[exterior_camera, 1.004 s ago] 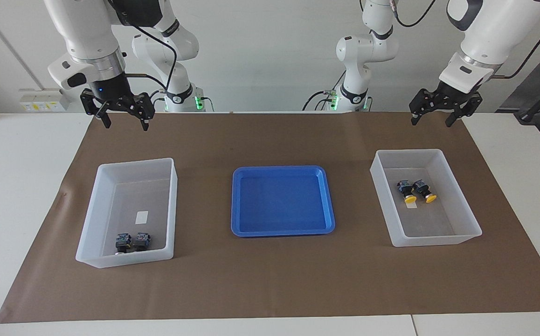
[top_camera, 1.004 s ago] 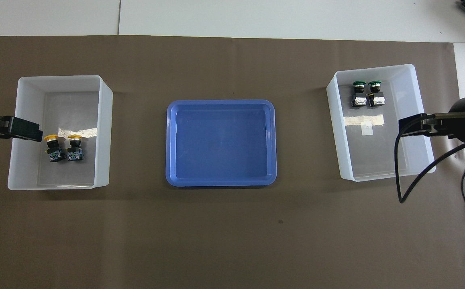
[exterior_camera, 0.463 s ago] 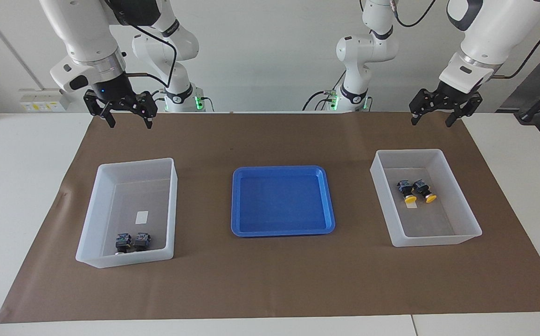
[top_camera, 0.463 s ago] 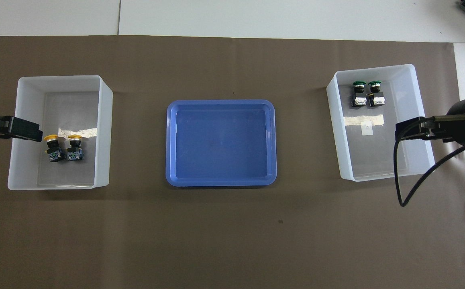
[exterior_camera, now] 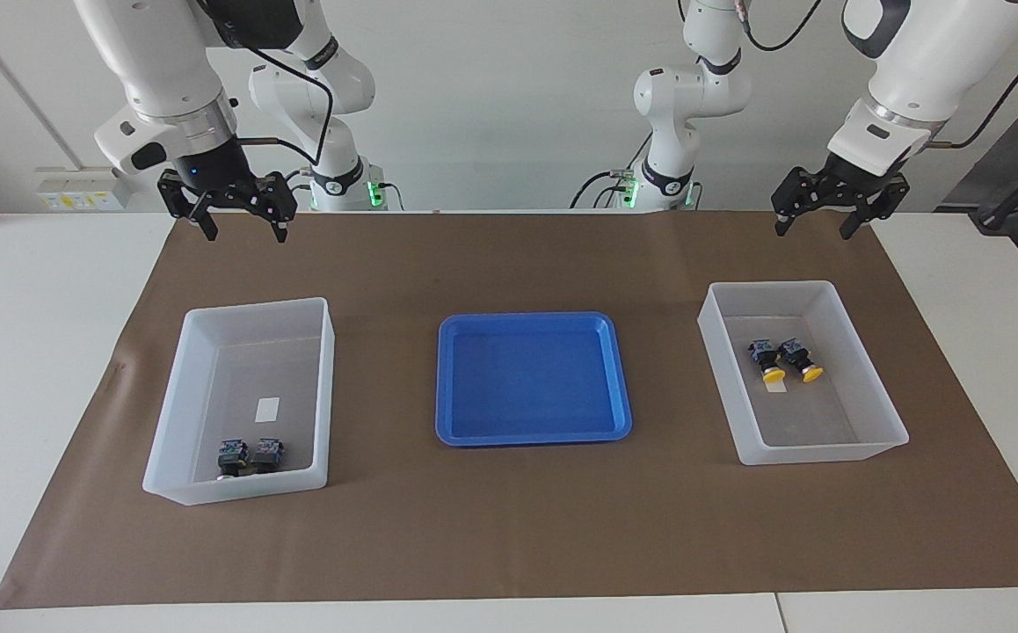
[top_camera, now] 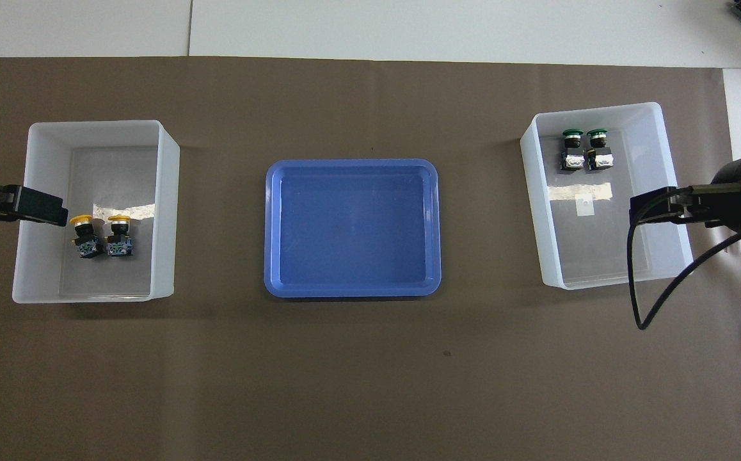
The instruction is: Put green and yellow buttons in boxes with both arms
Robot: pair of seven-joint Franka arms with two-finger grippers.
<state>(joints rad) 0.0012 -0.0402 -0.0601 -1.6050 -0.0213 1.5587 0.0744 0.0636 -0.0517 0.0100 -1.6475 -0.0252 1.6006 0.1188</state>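
Note:
Two yellow buttons [exterior_camera: 786, 359] lie side by side in the box [exterior_camera: 768, 285] at the left arm's end; they also show in the overhead view [top_camera: 102, 234]. Two green buttons [top_camera: 585, 148] lie side by side in the box [top_camera: 594, 107] at the right arm's end, against its wall farthest from the robots; in the facing view only their bodies [exterior_camera: 250, 455] show. My left gripper [exterior_camera: 812, 231] is open and empty, raised over the paper's edge by the yellow box. My right gripper [exterior_camera: 245, 236] is open and empty, raised over the paper's edge by the green box [exterior_camera: 254, 305].
A shallow blue tray [exterior_camera: 534, 435] sits empty between the two boxes, also in the overhead view [top_camera: 351, 291]. Brown paper [exterior_camera: 509, 527] covers the table. A black cable [top_camera: 639, 282] hangs from the right arm beside the green box.
The right gripper shifted slightly, then stopped. The left arm and all buttons have not moved.

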